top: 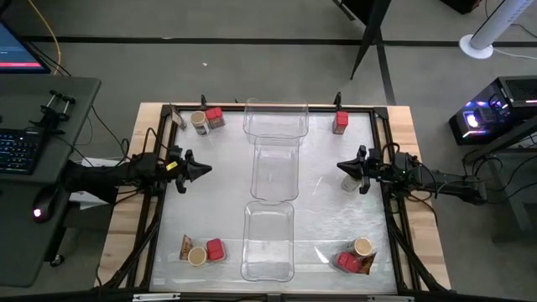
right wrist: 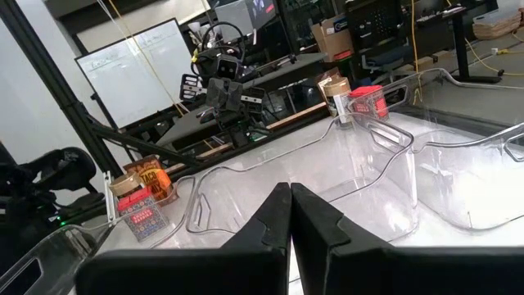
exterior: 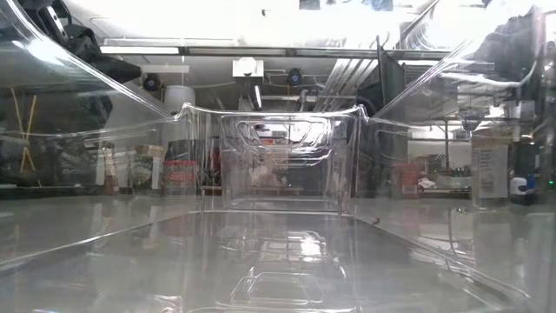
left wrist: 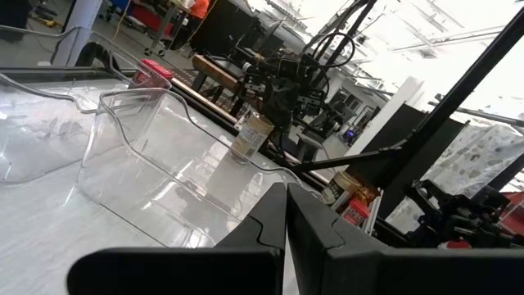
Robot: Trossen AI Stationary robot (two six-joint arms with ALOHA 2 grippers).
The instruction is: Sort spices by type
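Spices stand in the table's corners. Far left are a brown packet [top: 176, 116], a tan-topped jar [top: 199, 122] and a red box [top: 215, 117]. A lone red box [top: 340, 122] is far right. Near left are a packet [top: 186, 249], a jar [top: 197, 256] and a red box [top: 215, 249]. Near right are a red box [top: 346, 262], a jar [top: 362, 247] and a packet [top: 367, 265]. One more jar [left wrist: 252, 133] stands upright just beside my right gripper [top: 340, 166], which is shut and empty. My left gripper [top: 208, 169] is shut at the table's left-middle.
Three clear plastic trays run down the table's middle: far [top: 275, 122], middle [top: 275, 176] and near [top: 268, 243]. They lie between the two grippers. Bare tabletop is on either side of them. A desk with a keyboard stands left of the table.
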